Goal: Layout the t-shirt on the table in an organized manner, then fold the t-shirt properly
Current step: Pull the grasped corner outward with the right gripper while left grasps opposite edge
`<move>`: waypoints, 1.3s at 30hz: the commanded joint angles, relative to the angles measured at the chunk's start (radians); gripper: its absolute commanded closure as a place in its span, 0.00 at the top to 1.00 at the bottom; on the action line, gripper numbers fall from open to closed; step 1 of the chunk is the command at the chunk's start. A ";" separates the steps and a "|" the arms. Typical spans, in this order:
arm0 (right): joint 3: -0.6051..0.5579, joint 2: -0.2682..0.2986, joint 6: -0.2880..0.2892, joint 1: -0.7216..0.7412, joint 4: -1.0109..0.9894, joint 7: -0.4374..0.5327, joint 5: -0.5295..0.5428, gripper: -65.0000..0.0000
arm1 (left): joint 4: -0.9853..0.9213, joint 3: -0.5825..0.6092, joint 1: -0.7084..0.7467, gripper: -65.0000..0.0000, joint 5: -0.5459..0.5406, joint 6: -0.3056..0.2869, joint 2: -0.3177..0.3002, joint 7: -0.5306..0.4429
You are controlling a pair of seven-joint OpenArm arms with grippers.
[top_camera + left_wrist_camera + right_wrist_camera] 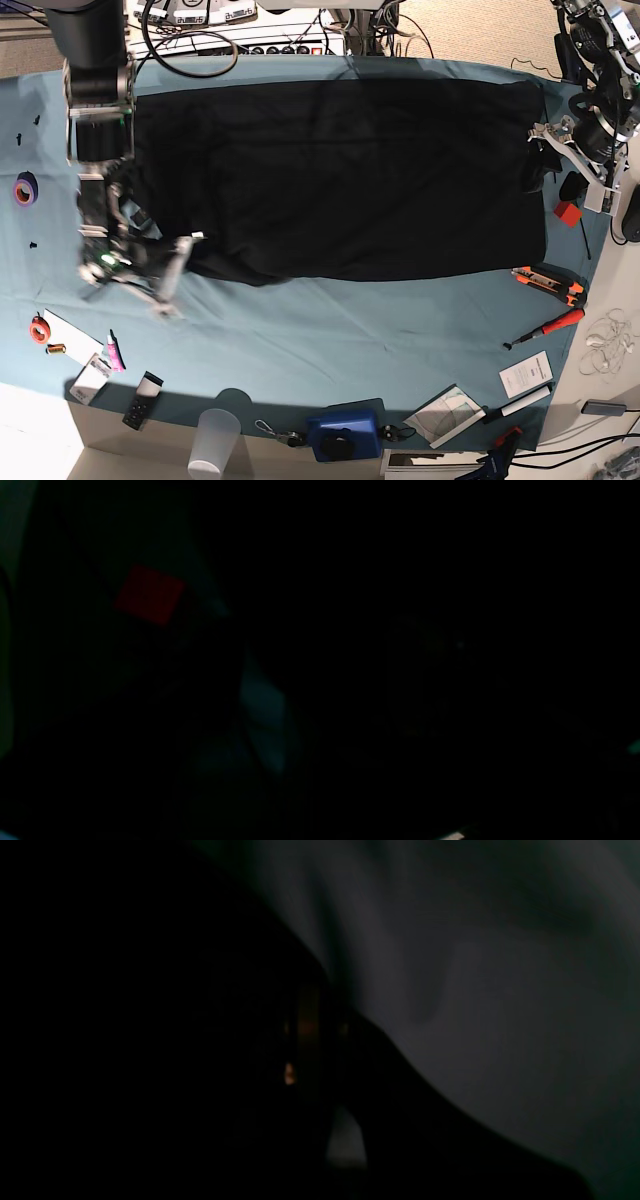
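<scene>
Base view: the t-shirt (340,175) lies spread as a broad black rectangle across the far half of the counter (330,330), graphic print not visible from above. The near edge runs fairly straight, with a small bulge at its lower corner by the right arm. The right claw (150,275) sits at that corner, low over the teal cloth and blurred; whether it is open or closed, or has any fabric, cannot be told from this view, and the right wrist view gives only dark cloth folds. The left claw (555,150) stands at the opposite short edge of the shirt, jaws partly open, well above the hem. The left wrist view is almost black, showing only a small red block (149,594). On the bare counter near the left arm: an orange utility knife (548,284) and a red-handled screwdriver (545,330). A purple tape roll (25,188) lies near the right arm, and a clear plastic cup (214,443) sits at the front edge.
</scene>
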 commanded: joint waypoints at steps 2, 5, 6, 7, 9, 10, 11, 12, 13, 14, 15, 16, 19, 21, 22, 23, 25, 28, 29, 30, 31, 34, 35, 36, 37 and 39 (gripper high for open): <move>0.077 0.023 -0.006 0.031 0.047 0.026 -0.004 0.00 | 0.016 -0.005 -0.005 0.68 -0.019 0.000 -0.014 -0.025; 0.175 0.023 -0.006 0.031 0.082 0.055 -0.004 0.00 | 0.016 -0.005 -0.005 0.68 -0.019 0.000 -0.014 -0.025; 0.205 0.023 -0.006 0.031 0.090 0.063 -0.004 0.00 | 0.016 -0.005 -0.005 0.68 -0.019 0.000 -0.014 -0.025; 0.232 0.023 -0.006 0.031 0.095 0.070 -0.004 0.00 | 0.016 -0.005 -0.005 0.68 -0.019 0.000 -0.014 -0.025; 0.278 0.023 -0.006 0.031 0.098 0.075 -0.004 0.00 | 0.016 -0.005 -0.005 0.68 -0.019 0.000 -0.014 -0.025; 0.297 0.023 -0.006 0.031 0.098 0.074 -0.004 0.00 | 0.016 -0.005 -0.005 0.68 -0.019 0.000 -0.014 -0.025; 0.311 0.023 -0.006 0.030 0.098 0.074 -0.004 0.00 | 0.016 -0.005 -0.005 0.68 -0.019 0.000 -0.014 -0.025; 0.319 0.023 -0.002 0.029 0.098 0.074 -0.004 0.00 | 0.016 -0.005 -0.005 0.68 -0.019 0.000 -0.014 -0.025; 0.322 0.023 -0.001 0.028 0.098 0.074 -0.004 0.00 | 0.016 -0.005 -0.005 0.68 -0.019 0.000 -0.014 -0.025; 0.321 0.023 0.000 0.028 0.098 0.074 -0.004 0.00 | 0.016 -0.005 -0.005 0.68 -0.019 0.000 -0.014 -0.025; 0.321 0.023 0.000 0.028 0.098 0.078 -0.004 0.00 | 0.016 -0.005 -0.005 0.68 -0.019 0.000 -0.014 -0.025; 0.321 0.023 0.000 0.029 0.098 0.090 -0.004 0.00 | 0.016 -0.005 -0.005 0.68 -0.019 0.000 -0.014 -0.025; 0.324 0.032 -0.035 0.029 0.098 0.154 -0.004 0.00 | 0.016 -0.005 -0.005 0.68 -0.019 0.000 -0.014 -0.025; 0.340 0.037 -0.081 0.031 0.098 0.182 -0.006 0.00 | 0.016 -0.005 -0.005 0.68 -0.019 0.000 -0.013 -0.025; 0.360 0.036 -0.093 0.031 0.099 0.185 -0.008 0.00 | 0.016 -0.005 -0.005 0.68 -0.019 0.000 -0.013 -0.025; 0.383 0.035 -0.097 0.030 0.099 0.181 -0.007 0.00 | 0.016 -0.005 -0.005 0.68 -0.019 0.000 -0.013 -0.025; 0.435 0.034 -0.097 0.022 0.098 0.164 -0.002 0.00 | 0.016 -0.005 -0.005 0.68 -0.023 0.000 -0.013 -0.024; 0.502 0.034 -0.074 -0.002 0.098 0.141 0.000 0.00 | 0.016 -0.001 -0.005 0.68 -0.065 -0.011 -0.013 -0.021; 0.518 0.034 -0.062 -0.011 0.098 0.135 0.005 0.00 | 0.016 0.004 -0.005 0.68 -0.076 -0.030 -0.011 -0.019; 0.532 0.034 -0.056 -0.023 0.098 0.124 0.017 0.00 | 0.016 0.013 -0.005 0.68 -0.078 -0.047 -0.009 -0.014; 0.544 0.034 -0.038 -0.036 0.098 0.108 0.039 0.00 | 0.016 0.027 -0.005 0.68 -0.079 -0.055 -0.006 -0.013; 0.570 0.034 0.014 -0.082 0.098 0.069 0.107 0.00 | 0.015 0.103 0.003 0.68 -0.066 -0.056 0.003 -0.014; 0.575 0.034 0.041 -0.100 0.098 0.062 0.129 0.00 | 0.015 0.132 0.003 0.68 -0.052 -0.055 0.008 -0.014; 0.576 0.034 0.069 -0.116 0.098 0.052 0.156 0.00 | 0.015 0.161 0.003 0.68 -0.037 -0.052 0.015 -0.014; 0.575 0.034 0.092 -0.132 0.098 0.035 0.182 0.00 | 0.015 0.190 0.003 0.68 -0.030 -0.052 0.018 -0.015; 0.575 0.034 0.140 -0.160 0.098 0.003 0.252 0.00 | 0.015 0.243 0.003 0.68 -0.018 -0.053 0.024 -0.022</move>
